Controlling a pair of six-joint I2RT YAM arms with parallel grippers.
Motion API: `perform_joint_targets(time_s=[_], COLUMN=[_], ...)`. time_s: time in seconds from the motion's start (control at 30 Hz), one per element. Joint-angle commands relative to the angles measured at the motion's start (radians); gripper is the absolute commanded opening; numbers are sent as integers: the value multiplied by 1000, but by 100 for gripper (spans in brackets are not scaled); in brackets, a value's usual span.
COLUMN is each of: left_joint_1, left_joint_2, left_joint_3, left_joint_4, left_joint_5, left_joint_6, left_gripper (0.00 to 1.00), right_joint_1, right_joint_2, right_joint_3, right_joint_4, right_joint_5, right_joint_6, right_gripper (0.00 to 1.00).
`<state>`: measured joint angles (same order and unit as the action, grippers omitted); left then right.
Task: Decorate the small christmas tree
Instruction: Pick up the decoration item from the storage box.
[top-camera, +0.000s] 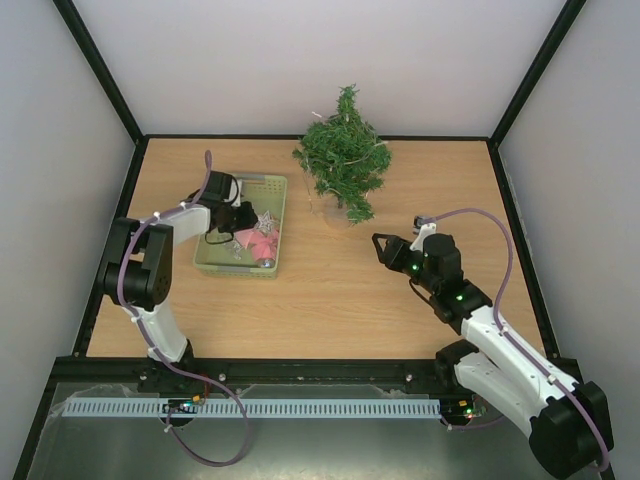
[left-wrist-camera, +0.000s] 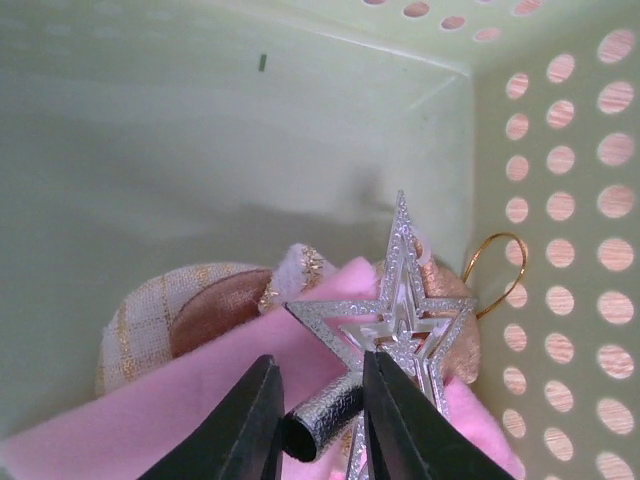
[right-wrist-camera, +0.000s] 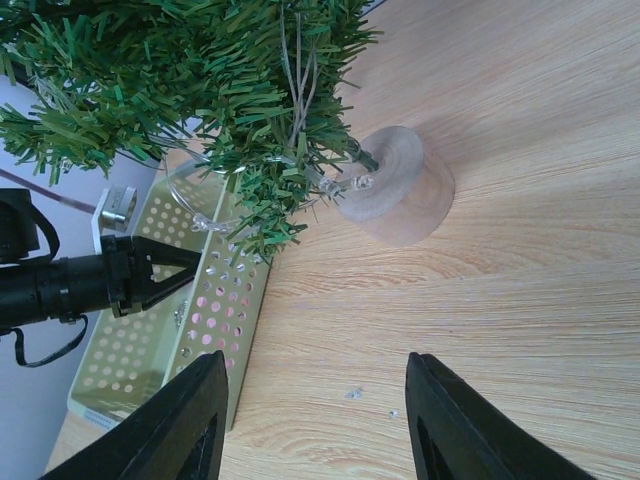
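Wood tabletop (top-camera: 330, 300), white-walled, bears the small christmas tree (top-camera: 345, 160); left jaws clamp silver star (left-wrist-camera: 398, 325), right jaws gape.

The light wood-grain counter (top-camera: 330, 300) carries two things, set near each other toward its far side. A pale green perforated basket (top-camera: 272, 183) lies flat on the left half. Just to its right, the small christmas tree (top-camera: 345, 160) stands upright on a round clear plastic base (right-wrist-camera: 405, 195) resting on the boards. A few tiny pale specks (right-wrist-camera: 352, 393) lie near the base.
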<state>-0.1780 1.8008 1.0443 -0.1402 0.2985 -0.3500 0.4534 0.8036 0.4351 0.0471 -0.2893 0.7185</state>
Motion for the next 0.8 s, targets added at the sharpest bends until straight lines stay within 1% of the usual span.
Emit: perform_joint_targets(time_s=[0.0, 0.1, 0.2, 0.4, 0.47, 0.57, 0.63, 0.67, 0.77], left_joint_1=[6, 6, 6, 6, 7, 6, 6, 7, 5], left_joint_2=[-18, -55, -111, -268, -330, -441, -521, -560, -671], left_joint_3=[20, 2, -16, -64, -79, -111, -143, -158, -213], left_joint_4=[-11, -6, -5, -24, -29, -8, 30, 72, 196], left_joint_5=[-6, -14, -3, 1, 23, 122, 199, 256, 359], left_joint_6=[7, 9, 5, -6, -16, -58, -126, -162, -298], left_gripper=[18, 8, 3, 2, 2, 2, 2, 2, 2], right_joint_1=[10, 20, 34, 67, 85, 131, 168, 194, 256], right_joint_2=[-37, -65, -93, -119, -120, -110, -98, -88, -46], right_joint_3=[51, 80, 112, 138, 149, 180, 199, 205, 224], right_joint_4=[-11, -34, -50, -27, -8, 23, 61, 82, 162], right_joint_5=[-11, -9, -6, -11, -14, -9, -2, 1, 20], right_joint_6=[15, 24, 34, 76, 83, 82, 88, 93, 118], right_gripper=[47, 46, 46, 46, 46, 46, 46, 46, 45])
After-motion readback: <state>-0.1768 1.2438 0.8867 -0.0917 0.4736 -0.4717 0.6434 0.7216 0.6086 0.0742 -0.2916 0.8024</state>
